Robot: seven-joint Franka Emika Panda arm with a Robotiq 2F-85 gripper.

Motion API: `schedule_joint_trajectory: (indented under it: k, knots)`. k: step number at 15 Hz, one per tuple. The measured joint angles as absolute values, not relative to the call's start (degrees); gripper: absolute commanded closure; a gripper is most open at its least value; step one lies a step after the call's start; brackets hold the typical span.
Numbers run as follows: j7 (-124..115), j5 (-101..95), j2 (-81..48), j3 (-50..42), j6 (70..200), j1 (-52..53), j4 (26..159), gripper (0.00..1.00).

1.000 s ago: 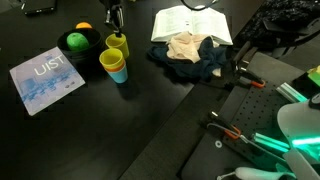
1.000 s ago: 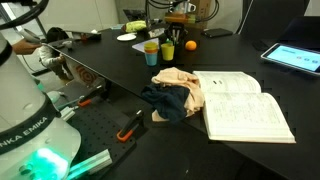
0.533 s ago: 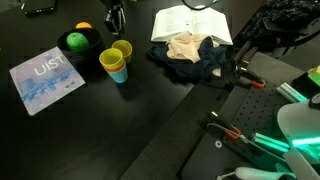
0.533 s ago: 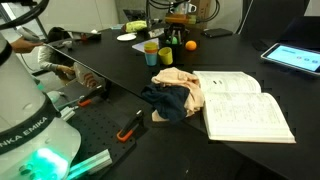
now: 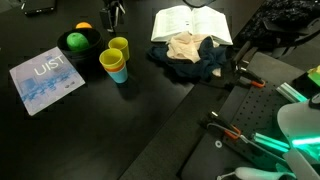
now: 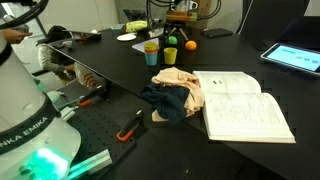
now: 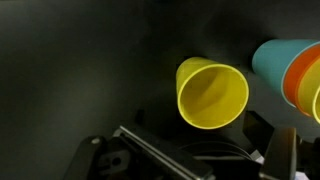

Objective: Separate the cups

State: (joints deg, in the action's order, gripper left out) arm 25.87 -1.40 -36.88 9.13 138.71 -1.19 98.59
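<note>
pincer (image 5: pixel 113 12) hangs open over the table (image 5: pixel 100 135) and holds nothing. below it one yellow cup (image 7: pixel 212 92) stands alone, just beside the black bowl (image 5: pixel 78 42) and well in from the table's edge. the stack of cups (image 5: pixel 114 66) sits close by, yellow on orange on blue. best to rise straight up so the loose cup is not bumped. then pinch only the top rim and pull gently, as the blue one may lift too.

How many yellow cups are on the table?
2. One yellow cup stands alone; the second yellow cup sits nested in the orange cup, which is in the blue cup right beside it. Others could hide inside that stack.
</note>
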Motion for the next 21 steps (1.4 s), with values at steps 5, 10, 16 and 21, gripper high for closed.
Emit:
schedule_joint_trajectory:
  k: [5, 10, 16, 21]
  knots:
    - [25.3, -1.4, -34.0, 9.1, 138.6, -1.1, 98.7, 0.00]
    - [22.4, -0.2, -29.5, 10.1, 138.5, -0.8, 102.5, 0.00]
    - [19.8, 4.2, -24.9, 11.8, 138.5, 0.6, 109.3, 0.00]
    - [19.3, 7.1, -23.4, 12.2, 138.6, 1.2, 113.3, 0.00]
